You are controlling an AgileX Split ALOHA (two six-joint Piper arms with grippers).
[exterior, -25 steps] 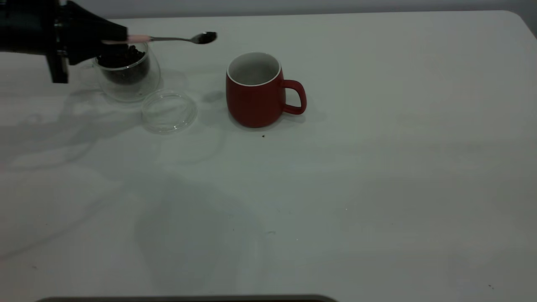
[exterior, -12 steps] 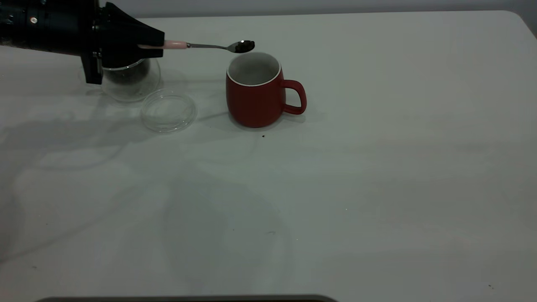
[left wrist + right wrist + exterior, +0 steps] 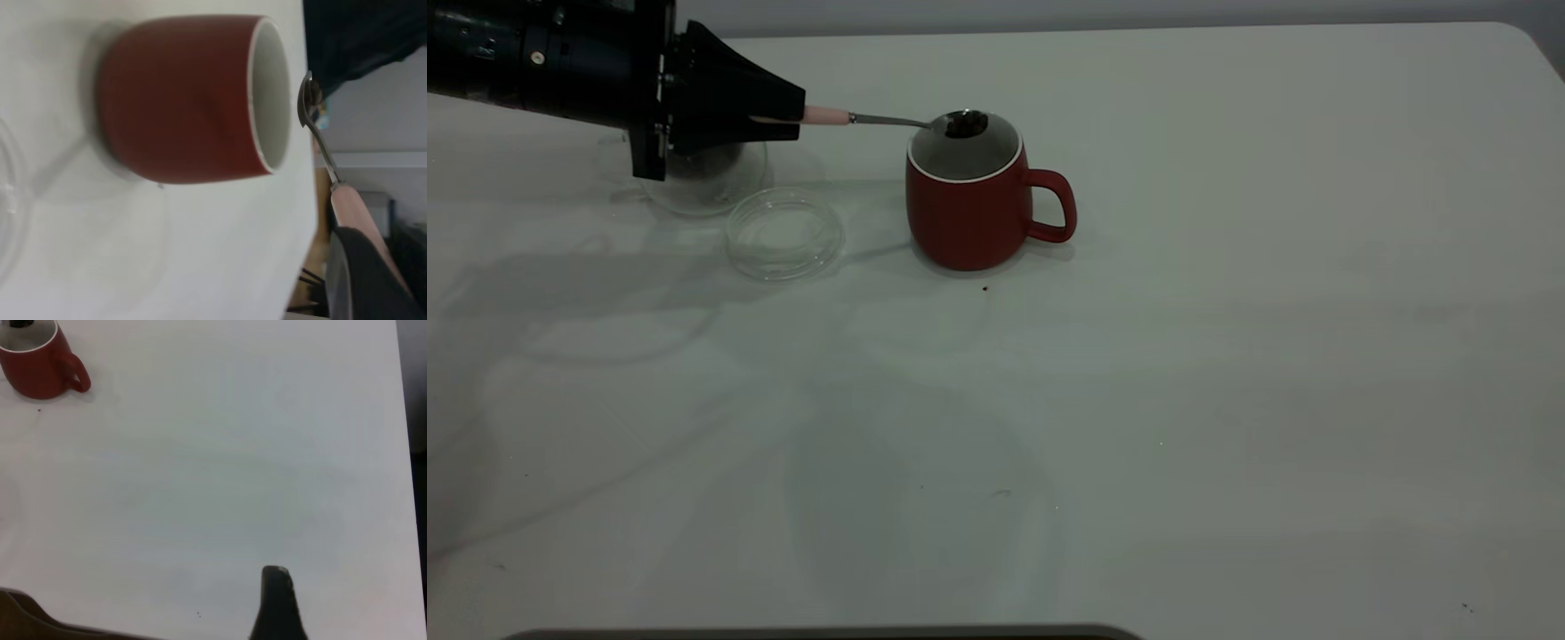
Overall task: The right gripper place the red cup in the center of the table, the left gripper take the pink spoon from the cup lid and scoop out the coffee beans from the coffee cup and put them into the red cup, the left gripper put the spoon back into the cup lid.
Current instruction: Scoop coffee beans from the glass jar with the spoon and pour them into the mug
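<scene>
My left gripper (image 3: 783,111) is shut on the pale pink handle of the pink spoon (image 3: 871,118) and holds it level. The spoon's metal bowl, with a few coffee beans (image 3: 963,124) in it, is over the mouth of the red cup (image 3: 969,213), which stands upright at the back middle of the table (image 3: 1227,356), handle to the right. The wrist view shows the red cup (image 3: 180,100) and the spoon (image 3: 320,143) just above its white rim. The clear coffee cup (image 3: 711,182) is mostly hidden behind the left gripper. The empty cup lid (image 3: 785,234) lies in front of it.
A tiny dark speck (image 3: 985,288) lies on the table just in front of the red cup. The right arm is out of the exterior view; its wrist view sees the red cup (image 3: 37,367) far off across bare tabletop.
My left gripper has carried the spoon to the right and slightly down, from above the coffee cup to over the red cup's mouth. The cups and lid have not moved.
</scene>
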